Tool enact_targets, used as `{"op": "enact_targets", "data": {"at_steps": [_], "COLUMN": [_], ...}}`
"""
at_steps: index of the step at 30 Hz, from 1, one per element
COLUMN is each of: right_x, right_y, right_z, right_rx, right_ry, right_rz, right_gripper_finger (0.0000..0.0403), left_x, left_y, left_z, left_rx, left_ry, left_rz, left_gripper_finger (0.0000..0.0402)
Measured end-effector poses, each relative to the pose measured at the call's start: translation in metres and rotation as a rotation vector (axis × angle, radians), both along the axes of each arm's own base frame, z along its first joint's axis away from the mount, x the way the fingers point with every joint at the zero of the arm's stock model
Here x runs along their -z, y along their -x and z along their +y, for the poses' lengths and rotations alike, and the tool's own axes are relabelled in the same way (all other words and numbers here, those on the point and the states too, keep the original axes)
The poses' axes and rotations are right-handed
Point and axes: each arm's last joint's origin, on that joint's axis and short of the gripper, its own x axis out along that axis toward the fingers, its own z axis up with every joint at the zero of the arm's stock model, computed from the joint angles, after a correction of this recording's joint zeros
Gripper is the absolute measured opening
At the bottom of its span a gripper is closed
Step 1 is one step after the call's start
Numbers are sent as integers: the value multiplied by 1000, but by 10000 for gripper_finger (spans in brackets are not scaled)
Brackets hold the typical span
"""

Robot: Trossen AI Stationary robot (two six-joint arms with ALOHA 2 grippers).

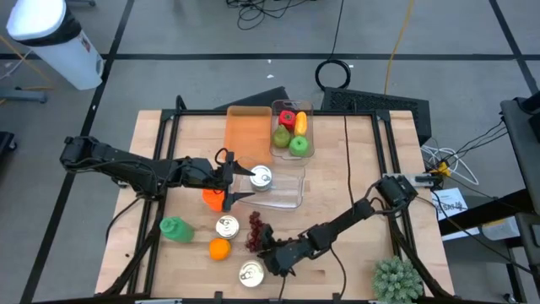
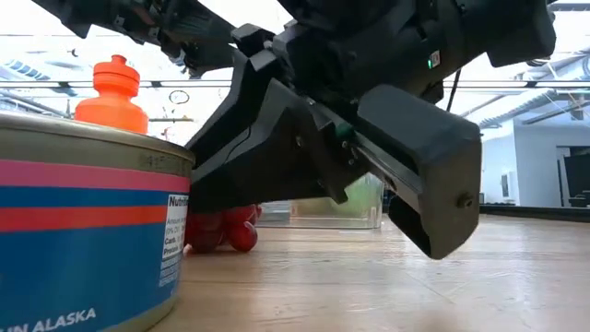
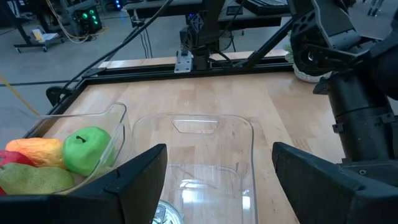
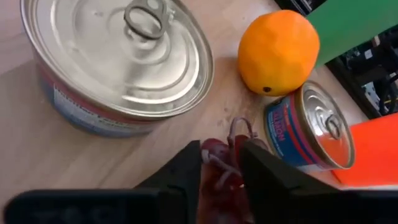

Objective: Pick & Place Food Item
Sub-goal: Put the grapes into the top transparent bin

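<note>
While the right gripper (image 4: 221, 163) pinches the red grapes (image 4: 217, 171), an orange (image 4: 278, 51) lies just ahead. Left gripper (image 3: 217, 180) hangs open over a clear container (image 3: 211, 155).

Left arm: reaches in from the left edge, roughly level, forearm angled toward centre. Left gripper (image 1: 240, 185): jaws wide apart, nothing between them. Right arm: stretched diagonally from the right side toward the front centre. Right gripper (image 1: 272, 257): low, jaws close together.
</note>
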Motion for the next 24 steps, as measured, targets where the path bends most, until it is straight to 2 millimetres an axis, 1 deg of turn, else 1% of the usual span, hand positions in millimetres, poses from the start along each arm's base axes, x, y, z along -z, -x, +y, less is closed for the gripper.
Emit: {"op": "enact_targets", "data": {"at_steps": [5, 6, 11, 13, 15, 19, 21, 24], "right_x": [0, 0, 0, -4, -14, -48, -64, -92], "right_y": [0, 0, 0, 1, 2, 11, 17, 26], "right_z": [0, 0, 0, 1, 2, 2, -2, -11], "right_rx": [-6, -4, -2, -5, 9, 66, 109, 158], "right_ry": [8, 7, 2, 1, 2, 14, -1, -75], "right_rz": [1, 4, -2, -8, -30, -80, -79, -72], "right_gripper_finger": [20, 10, 8, 4, 4, 3, 3, 2], "left_x": [0, 0, 0, 0, 0, 0, 0, 0], "left_y": [0, 0, 0, 0, 0, 0, 0, 0], "left_z": [0, 0, 0, 0, 0, 0, 0, 0], "left_rx": [0, 0, 0, 0, 0, 0, 0, 0], "left_ry": [0, 0, 0, 0, 0, 0, 0, 0], "left_rz": [0, 0, 0, 0, 0, 0, 0, 0], "left_gripper_finger": [301, 301, 301, 301, 301, 301, 301, 301]}}
